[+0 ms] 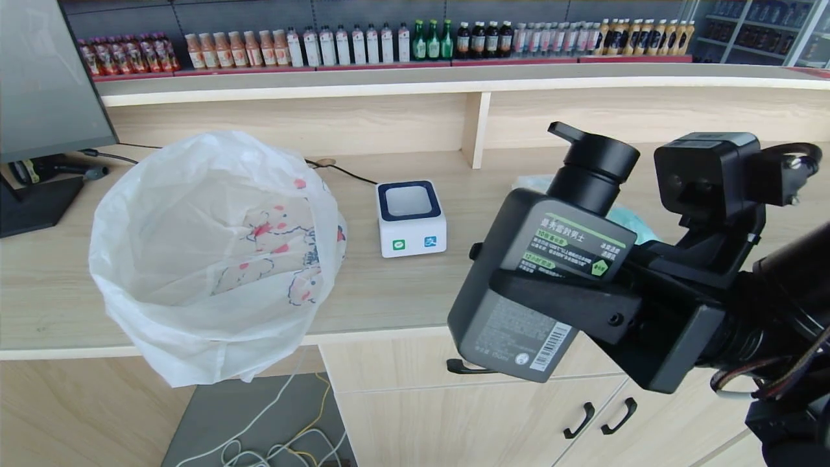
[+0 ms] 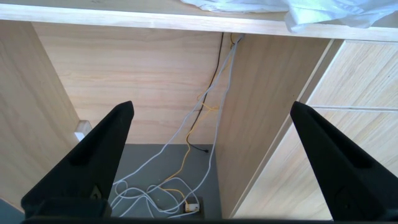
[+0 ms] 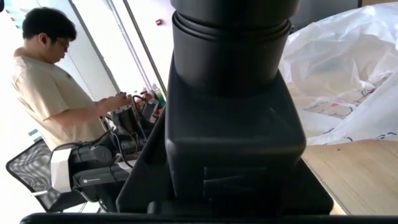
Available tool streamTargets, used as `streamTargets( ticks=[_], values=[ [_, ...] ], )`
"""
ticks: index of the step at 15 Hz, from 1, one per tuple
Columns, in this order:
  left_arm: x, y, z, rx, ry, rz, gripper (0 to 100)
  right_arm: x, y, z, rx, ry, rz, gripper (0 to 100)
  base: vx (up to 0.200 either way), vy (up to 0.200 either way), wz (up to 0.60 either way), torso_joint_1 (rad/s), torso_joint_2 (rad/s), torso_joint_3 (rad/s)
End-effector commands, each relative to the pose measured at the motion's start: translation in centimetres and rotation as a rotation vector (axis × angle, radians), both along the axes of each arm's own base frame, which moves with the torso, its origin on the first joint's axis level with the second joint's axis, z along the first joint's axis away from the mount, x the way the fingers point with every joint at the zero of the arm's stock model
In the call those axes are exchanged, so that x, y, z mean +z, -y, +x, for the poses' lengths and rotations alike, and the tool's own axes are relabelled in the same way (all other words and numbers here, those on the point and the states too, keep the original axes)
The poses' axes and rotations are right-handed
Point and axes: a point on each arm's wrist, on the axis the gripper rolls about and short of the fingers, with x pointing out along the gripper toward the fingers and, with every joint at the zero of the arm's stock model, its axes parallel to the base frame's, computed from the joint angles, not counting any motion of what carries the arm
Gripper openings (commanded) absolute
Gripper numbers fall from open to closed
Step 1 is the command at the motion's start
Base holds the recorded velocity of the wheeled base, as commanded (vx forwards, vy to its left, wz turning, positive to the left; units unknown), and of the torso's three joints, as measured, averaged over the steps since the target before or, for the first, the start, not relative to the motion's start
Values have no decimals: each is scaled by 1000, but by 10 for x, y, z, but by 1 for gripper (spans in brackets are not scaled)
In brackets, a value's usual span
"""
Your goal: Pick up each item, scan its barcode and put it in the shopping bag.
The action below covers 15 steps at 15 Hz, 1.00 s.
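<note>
My left gripper (image 2: 212, 124) hangs below the bench's front edge with its jaws spread wide, loose cables (image 2: 186, 162) on the floor under it. The shopping bag (image 1: 214, 259) is thin, crinkly white plastic with a red cartoon print. It sits at the front left of the bench (image 1: 402, 292), mouth open, bottom sagging over the edge. Mid-bench there's the scanner (image 1: 411, 218), a small white cube with a dark blue rim round a pale glass window. Right side: my right gripper (image 1: 557, 298) is clamped on the bottle (image 1: 499, 324), held tilted in the air over the front edge. The bottle is matte dark grey and squarish, with a black pump head (image 1: 593, 159), a green-striped label, and a barcode (image 1: 550, 347) on white at its lower corner.
</note>
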Motion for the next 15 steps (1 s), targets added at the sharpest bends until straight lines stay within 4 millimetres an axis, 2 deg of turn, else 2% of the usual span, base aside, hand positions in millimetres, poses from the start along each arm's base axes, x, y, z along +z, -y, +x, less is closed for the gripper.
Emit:
streamTargets(
  ticks=[1,5,9,11,12,15],
  values=[
    [0,0,0,0,0,0,100,-6,3,-4,-31,9,-11,0,0,0,0,0,0,0],
    [0,0,0,0,0,0,100,-22,3,16,-389,126,-12,0,0,0,0,0,0,0],
    [0,0,0,0,0,0,100,-13,9,14,-705,234,9,0,0,0,0,0,0,0],
    [0,0,0,0,0,0,100,-8,14,11,-815,247,24,0,0,0,0,0,0,0],
    [0,0,0,-1,0,0,100,-5,22,9,-958,253,21,0,0,0,0,0,0,0],
    [0,0,0,-1,0,0,100,1,29,6,-1129,238,40,0,0,0,0,0,0,0]
  ],
)
